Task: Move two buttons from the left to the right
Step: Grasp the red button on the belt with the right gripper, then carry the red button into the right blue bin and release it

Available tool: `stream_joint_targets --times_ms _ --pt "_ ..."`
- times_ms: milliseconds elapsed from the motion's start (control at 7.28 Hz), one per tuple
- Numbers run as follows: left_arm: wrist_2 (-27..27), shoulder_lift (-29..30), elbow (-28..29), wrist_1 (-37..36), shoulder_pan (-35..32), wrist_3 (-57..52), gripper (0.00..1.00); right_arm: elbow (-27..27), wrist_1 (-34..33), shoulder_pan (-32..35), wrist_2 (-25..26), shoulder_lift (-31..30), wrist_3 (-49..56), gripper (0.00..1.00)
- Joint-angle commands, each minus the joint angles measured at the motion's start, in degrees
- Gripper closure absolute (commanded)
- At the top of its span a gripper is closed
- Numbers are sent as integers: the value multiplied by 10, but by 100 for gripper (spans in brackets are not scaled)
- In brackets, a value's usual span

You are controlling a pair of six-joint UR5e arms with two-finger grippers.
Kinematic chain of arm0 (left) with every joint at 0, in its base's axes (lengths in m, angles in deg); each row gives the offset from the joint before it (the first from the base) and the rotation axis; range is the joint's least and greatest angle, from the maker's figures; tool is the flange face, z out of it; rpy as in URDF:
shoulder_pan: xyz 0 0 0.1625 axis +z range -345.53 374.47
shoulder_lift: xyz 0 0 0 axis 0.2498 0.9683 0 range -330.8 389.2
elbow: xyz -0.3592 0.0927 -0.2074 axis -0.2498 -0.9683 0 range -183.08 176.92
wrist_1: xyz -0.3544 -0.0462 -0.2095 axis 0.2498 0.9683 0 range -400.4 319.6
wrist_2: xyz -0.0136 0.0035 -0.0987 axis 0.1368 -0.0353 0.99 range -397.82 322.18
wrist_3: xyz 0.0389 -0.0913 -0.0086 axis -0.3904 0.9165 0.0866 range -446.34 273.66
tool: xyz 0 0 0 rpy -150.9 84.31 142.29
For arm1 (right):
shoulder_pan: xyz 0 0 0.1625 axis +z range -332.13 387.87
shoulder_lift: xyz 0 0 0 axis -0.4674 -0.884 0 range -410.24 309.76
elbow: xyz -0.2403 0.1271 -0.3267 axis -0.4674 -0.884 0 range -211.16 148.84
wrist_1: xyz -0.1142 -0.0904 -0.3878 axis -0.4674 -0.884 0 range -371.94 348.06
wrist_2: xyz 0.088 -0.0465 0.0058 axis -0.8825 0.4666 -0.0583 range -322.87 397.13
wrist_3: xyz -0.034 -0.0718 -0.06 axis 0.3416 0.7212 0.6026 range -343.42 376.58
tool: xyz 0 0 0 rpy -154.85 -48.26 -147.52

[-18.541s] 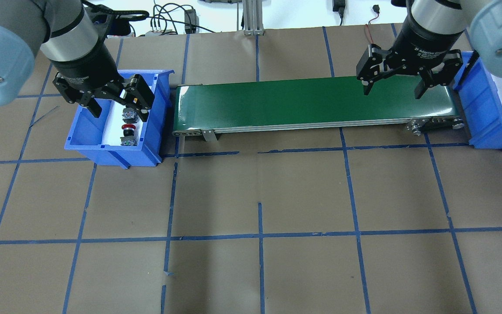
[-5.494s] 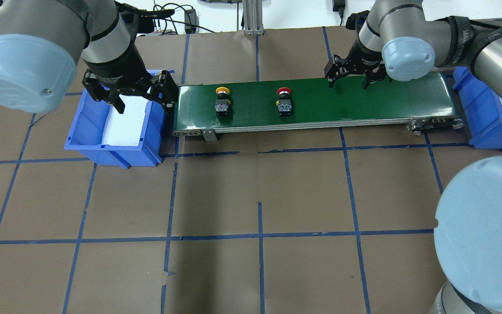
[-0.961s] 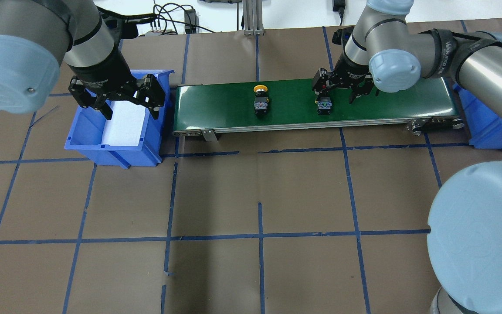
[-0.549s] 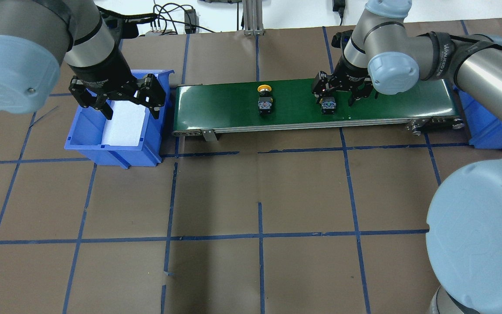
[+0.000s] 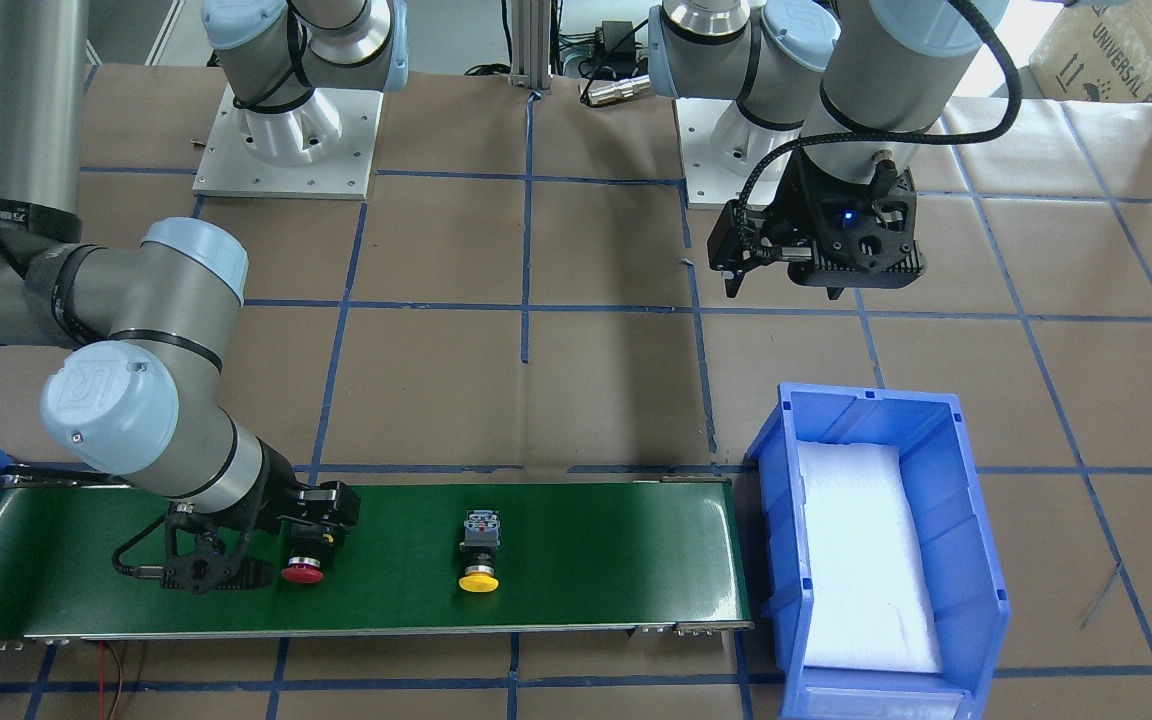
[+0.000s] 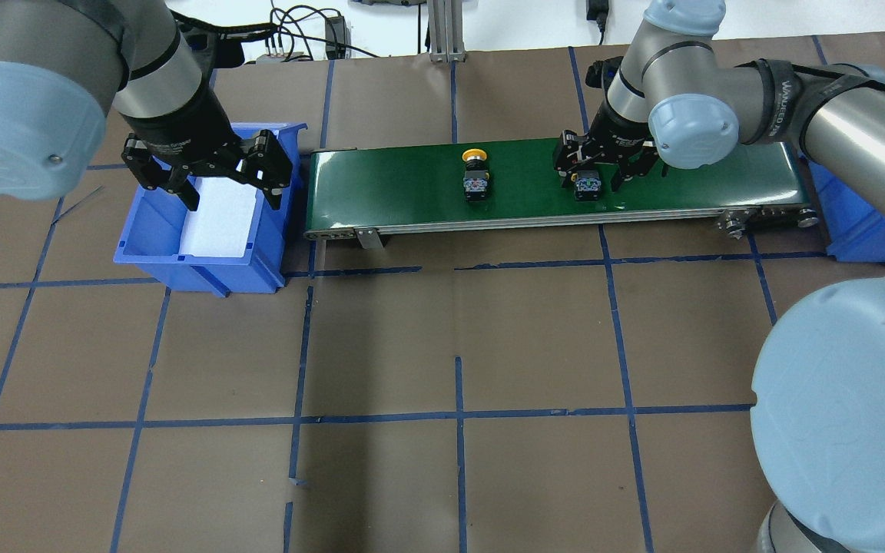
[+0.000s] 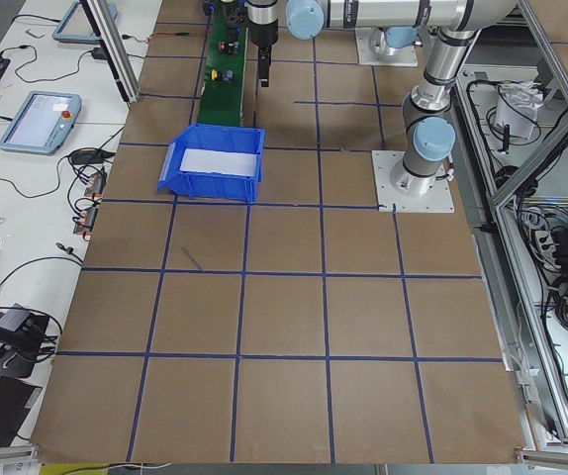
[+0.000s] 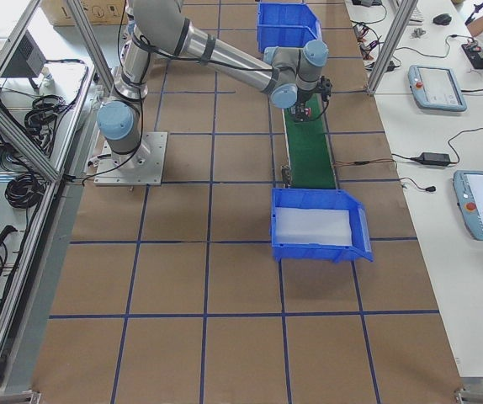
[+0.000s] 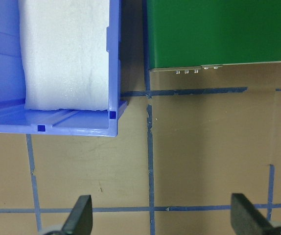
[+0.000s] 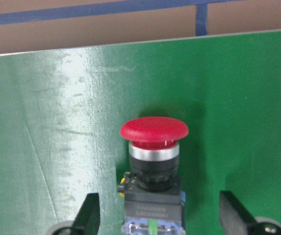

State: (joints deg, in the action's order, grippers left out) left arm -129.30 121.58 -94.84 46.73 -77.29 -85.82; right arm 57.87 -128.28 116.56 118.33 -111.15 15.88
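Red button [image 5: 302,572], yellow button [image 5: 479,553]: front view, both lying on green belt [image 5: 596,560]. Overhead: right gripper [image 6: 594,175] straddles red one, unclosed; left gripper [image 6: 231,192] spread, empty, over left bin [image 6: 150,230]. Right wrist: fingers [image 10: 89,218] flank body. Step, likely: pickup. Next: clench, carry to right bin [image 6: 853,234].

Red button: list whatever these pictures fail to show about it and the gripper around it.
- Red button, right wrist view: body's lower part cut off by the bottom edge.
- Overhead view: its cap covered by the right gripper.
- Front-facing view: its body mostly hidden behind that gripper.
- Side views: too small to make out.
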Motion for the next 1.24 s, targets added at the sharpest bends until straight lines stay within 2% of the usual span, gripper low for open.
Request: stream_joint_targets --times_ms 0,275,549,687,824,1099 --pt "-1 0 0 1 1 0 0 -8 55 -1 3 0 -1 55" --pt "-2 0 0 1 0 0 0 -20 69 -2 39 -5 5 72" --pt "-3 -1 0 1 0 0 0 -59 90 -10 41 -8 10 74" --pt "-3 -1 0 1 0 0 0 -95 119 -17 60 -9 14 74" --pt "-3 -1 1 1 0 0 0 -126 137 -34 100 -8 36 75" --pt "-2 -1 1 1 0 0 0 -142 145 -123 109 -12 141 77"
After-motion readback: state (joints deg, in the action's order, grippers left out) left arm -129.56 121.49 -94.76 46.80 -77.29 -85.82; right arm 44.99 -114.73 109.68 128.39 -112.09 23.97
